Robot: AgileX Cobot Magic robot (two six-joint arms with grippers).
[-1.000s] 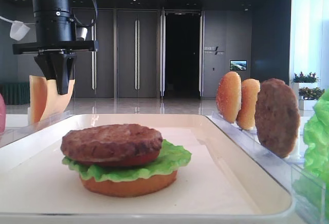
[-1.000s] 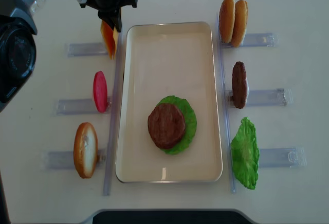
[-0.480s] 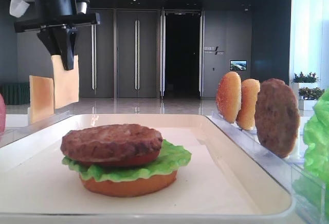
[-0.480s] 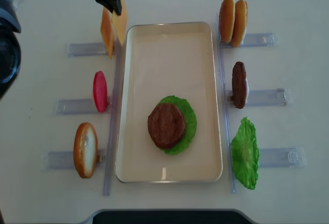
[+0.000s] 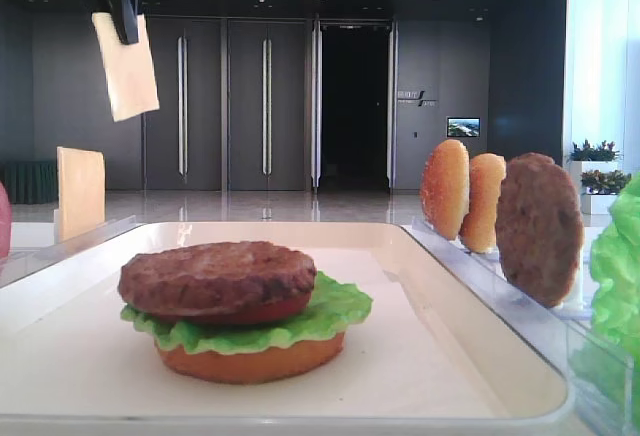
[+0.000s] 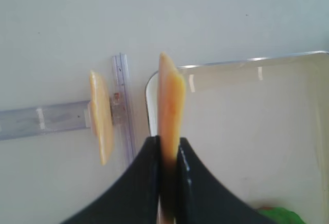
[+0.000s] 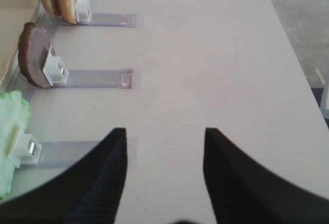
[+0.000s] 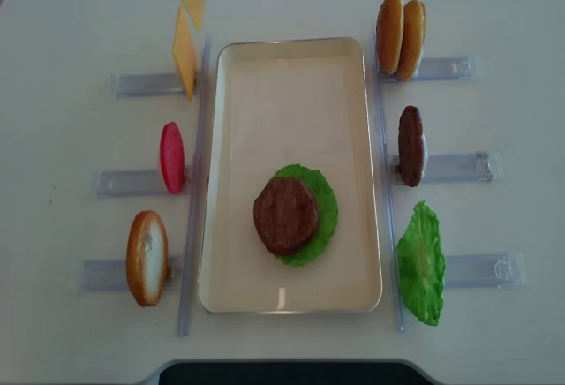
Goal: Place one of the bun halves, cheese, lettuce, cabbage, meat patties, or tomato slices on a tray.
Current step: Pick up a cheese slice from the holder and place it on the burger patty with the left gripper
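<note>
My left gripper (image 5: pixel 128 28) hangs high at the back left, shut on a pale yellow cheese slice (image 5: pixel 126 68) that dangles on edge. In the left wrist view its fingertips (image 6: pixel 151 149) pinch that slice (image 6: pixel 170 98) above the far left corner of the cream tray (image 6: pixel 247 121). A second cheese slice (image 8: pixel 184 54) stands in its clear rack beside the tray. On the tray (image 8: pixel 291 111) sits a stack: meat patty (image 8: pixel 285 215) over lettuce (image 8: pixel 326 213) and a bun half (image 5: pixel 250 358). My right gripper (image 7: pixel 164 136) is open over bare table, right of the racks.
Clear racks flank the tray. On the right stand two bun halves (image 8: pixel 400 36), a meat patty (image 8: pixel 410 145) and a lettuce leaf (image 8: pixel 421 263). On the left stand a red tomato slice (image 8: pixel 171 157) and a bun half (image 8: pixel 146 257).
My left gripper has risen with the cheese slice, lifting it out of the rack and well above it. The other slice stays in the rack.
</note>
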